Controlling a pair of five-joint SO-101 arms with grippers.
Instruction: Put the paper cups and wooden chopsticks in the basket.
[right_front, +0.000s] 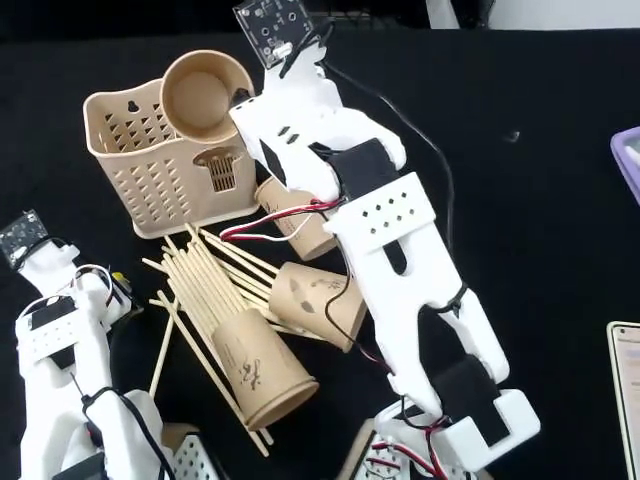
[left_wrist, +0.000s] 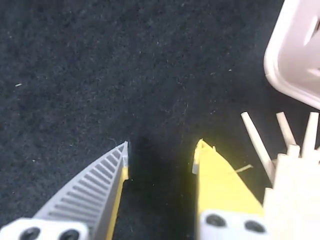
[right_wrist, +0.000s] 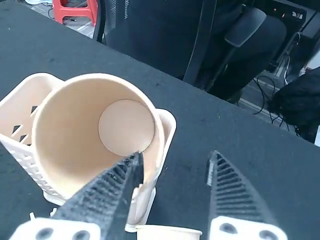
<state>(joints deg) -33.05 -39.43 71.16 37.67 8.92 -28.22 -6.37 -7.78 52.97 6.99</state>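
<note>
Since one cup (right_front: 205, 95) already sits mouth-up in the basket (right_front: 150, 185), the right gripper (right_wrist: 175, 156) stands released, jaws spread beside the rim. Three more cups (right_front: 262, 368) and the chopsticks (right_front: 205, 285) lie heaped on the table (right_front: 520, 200) against the basket. The left gripper (left_wrist: 162, 145) hangs open and empty near the stick ends, probably staged for pickup.

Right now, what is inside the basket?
One paper cup sits in the basket, mouth up and empty. The cup covers the basket's floor beneath it, so anything lying there cannot be seen.
</note>
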